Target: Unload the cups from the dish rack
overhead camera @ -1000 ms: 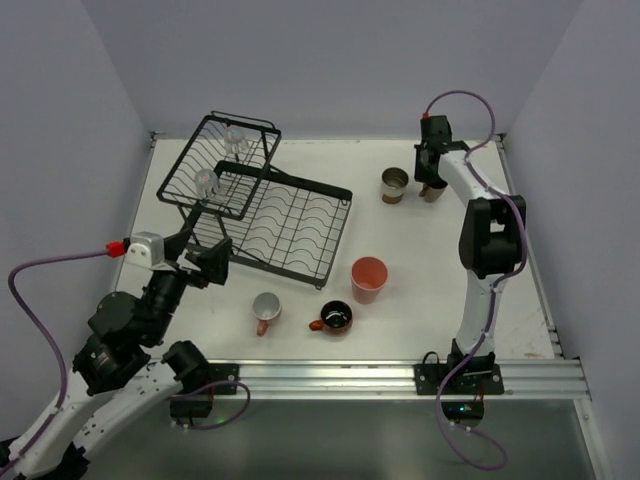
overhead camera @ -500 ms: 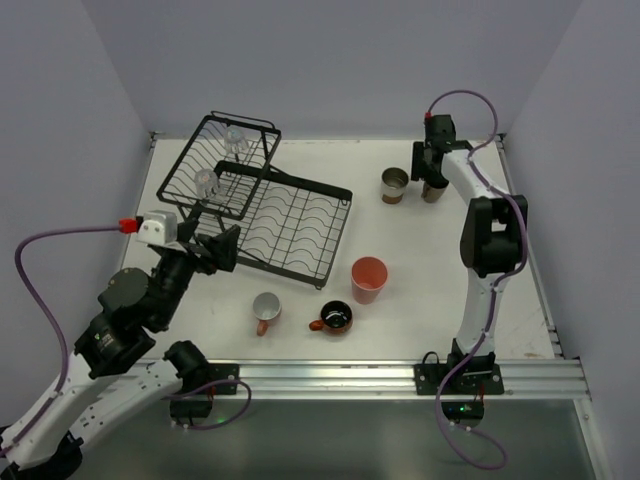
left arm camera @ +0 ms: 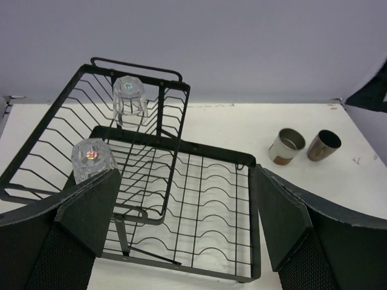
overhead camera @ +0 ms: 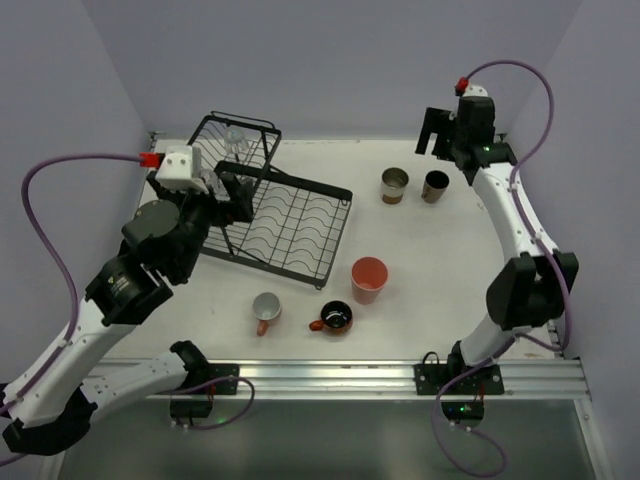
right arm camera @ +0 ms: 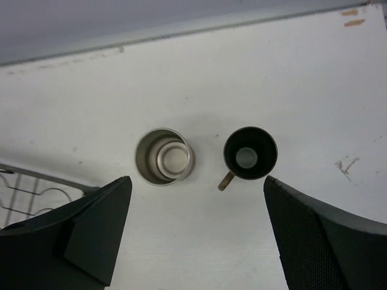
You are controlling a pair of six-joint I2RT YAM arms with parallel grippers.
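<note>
Shows the left gripper (left arm camera: pixel 185 175) spread wide, with nothing in it. Hangs above the dish rack (left arm camera: pixel 199 199), with the black wires right under and in front of its fingers. Finds two clear cups sitting bottoms up in the tilted basket part. Has the far glass (left arm camera: pixel 130 96) well ahead of the left gripper, and the near glass (left arm camera: pixel 92 158) just past one finger. Touches neither.

Shows the right gripper (right arm camera: pixel 195 181) spread wide too, holding nothing. Looks straight down on two cups standing on the white table (right arm camera: pixel 314 72). Has the cream-and-brown cup (right arm camera: pixel 164 157) under it, closer to one finger, and the small brown cup (right arm camera: pixel 250 153) just beside that one, closer to the other finger. Hangs above both and touches neither. Catches a corner of the dish rack past the finger on the cream cup's side.

Shows three more cups out on the table, well apart from both grippers and closer to the arm bases: a tall pink tumbler (overhead camera: pixel 368 278), a pale grey mug (overhead camera: pixel 266 308), and an orange-red mug (overhead camera: pixel 336 317) with a dark inside, between those two.
</note>
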